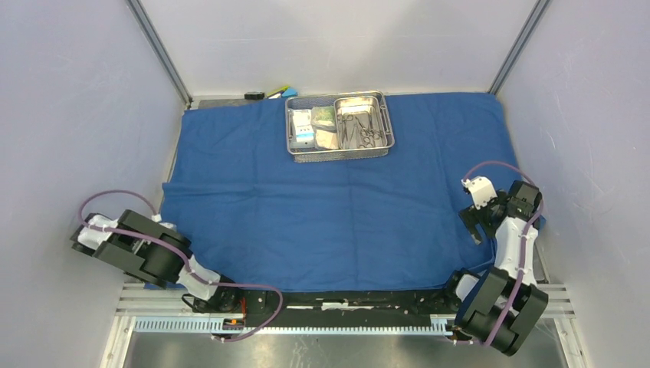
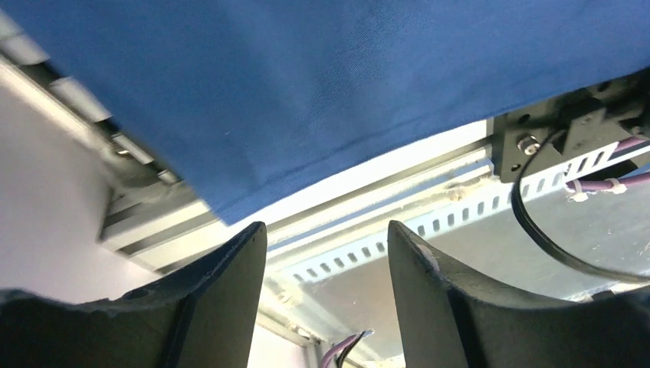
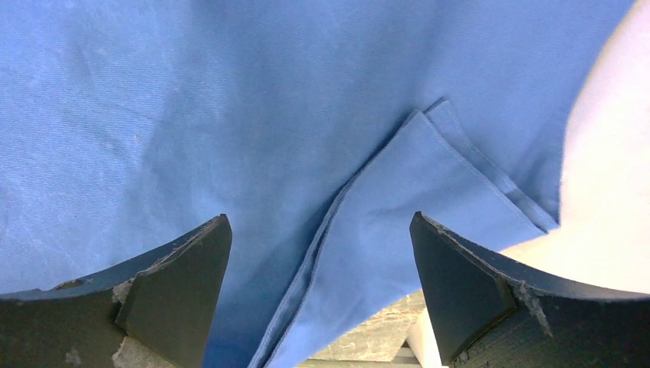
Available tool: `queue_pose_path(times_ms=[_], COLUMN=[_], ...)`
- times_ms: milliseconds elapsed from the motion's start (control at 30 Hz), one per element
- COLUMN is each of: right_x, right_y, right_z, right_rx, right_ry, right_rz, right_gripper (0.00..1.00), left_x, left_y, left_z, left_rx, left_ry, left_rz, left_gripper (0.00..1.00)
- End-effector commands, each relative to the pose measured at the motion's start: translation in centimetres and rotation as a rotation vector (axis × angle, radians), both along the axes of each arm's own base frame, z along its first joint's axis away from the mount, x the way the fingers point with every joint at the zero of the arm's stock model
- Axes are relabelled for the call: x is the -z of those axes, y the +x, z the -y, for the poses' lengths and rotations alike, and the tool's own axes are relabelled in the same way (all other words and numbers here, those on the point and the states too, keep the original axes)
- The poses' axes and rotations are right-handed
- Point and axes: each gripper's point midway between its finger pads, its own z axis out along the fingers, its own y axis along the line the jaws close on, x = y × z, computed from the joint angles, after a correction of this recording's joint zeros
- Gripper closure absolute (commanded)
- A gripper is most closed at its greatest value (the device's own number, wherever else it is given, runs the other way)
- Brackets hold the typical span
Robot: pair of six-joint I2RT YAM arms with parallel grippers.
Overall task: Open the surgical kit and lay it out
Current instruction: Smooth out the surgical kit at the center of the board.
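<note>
With the cloth (image 1: 329, 207) spread over the worktop (image 1: 222, 102) and the tray (image 1: 337, 155) at its far edge, unwrapping looks nearly done: left claw (image 2: 327, 230) apart and empty at the near-left corner, right claw (image 3: 320, 222) wide apart over a folded near-right corner, which probably needs flattening next.

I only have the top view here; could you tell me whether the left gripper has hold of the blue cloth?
Observer: No. The left gripper has an empty gap between its fingers; the cloth ends at a corner just beyond them.
Operator: Thanks. What lies below those fingers?
Observer: A slotted metal rail at the table's edge, with no cloth on it.
Operator: And the right gripper?
Observer: The right gripper is wide open, looking down on a folded corner of the cloth, which is not pinched.
</note>
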Motion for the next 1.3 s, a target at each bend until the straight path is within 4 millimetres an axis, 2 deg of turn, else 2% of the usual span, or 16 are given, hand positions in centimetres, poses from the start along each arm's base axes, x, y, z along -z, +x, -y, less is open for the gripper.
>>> queue_pose_path(times_ms=[0, 100, 200, 333, 433, 533, 600, 667, 733, 800, 867, 967, 1033, 1167, 1267], right_x=[-3.8, -6.5, -8.7, -10.6, -11.2, -11.8, -12.1, -12.2, -12.2, -11.8, -10.9, -10.1, -9.3, -7.6, -6.8], right_y=[1.1, 2.1, 3.3, 5.3, 7.2, 9.9, 12.2, 14.4, 16.6, 18.6, 20.3, 22.3, 23.2, 24.1, 24.2], right_z=[0.2, 0.1, -0.4, -1.3, -2.4, -3.9, -5.3, -6.7, -7.4, -7.6, -7.4, -7.5, -7.7, -8.0, -7.9], right_rx=[-0.008, 0.007, 0.020, 0.011, -0.008, -0.028, -0.050, -0.057, -0.039, -0.016, 0.007, 0.018, 0.016, 0.012, 0.009], right_ry=[-0.027, -0.032, 0.004, 0.082, 0.138, 0.163, 0.170, 0.193, 0.221, 0.247, 0.253, 0.258, 0.265, 0.267, 0.259], right_rz=[0.093, 0.186, 0.265, 0.346, 0.380, 0.423, 0.461, 0.493, 0.524, 0.539, 0.532, 0.524, 0.507, 0.461, 0.440], right_gripper=[0.05, 0.05, 0.04, 0.04, 0.04, 0.04, 0.04, 0.03, 0.03, 0.03, 0.03, 0.03, 0.04, 0.04, 0.04], left_x=[-5.3, -8.6, -11.0, -11.8, -12.3, -13.2, -13.6, -12.9, -11.3, -8.4, -6.6, -3.7, -2.5, -1.3, -0.3], left_y=[2.9, 5.7, 9.3, 14.7, 19.8, 25.9, 30.1, 33.5, 36.7, 39.6, 42.0, 44.4, 45.6, 47.7, 48.4], left_z=[1.1, 3.0, 4.6, 7.0, 8.9, 9.5, 8.9, 8.7, 8.3, 8.2, 8.4, 9.0, 9.2, 9.0, 7.8], left_rx=[0.043, 0.026, -0.022, -0.090, -0.144, -0.213, -0.288, -0.347, -0.401, -0.450, -0.473, -0.473, -0.470, -0.444, -0.429], left_ry=[-0.056, -0.130, -0.198, -0.255, -0.249, -0.201, -0.159, -0.154, -0.138, -0.142, -0.153, -0.129, -0.100, -0.013, 0.069], left_rz=[0.183, 0.349, 0.504, 0.566, 0.616, 0.709, 0.762, 0.759, 0.724, 0.649, 0.601, 0.553, 0.543, 0.550, 0.535], left_gripper=[0.31, 0.21, 0.16, 0.15, 0.14, 0.13, 0.12, 0.12, 0.12, 0.12, 0.12, 0.12, 0.12, 0.12, 0.12])
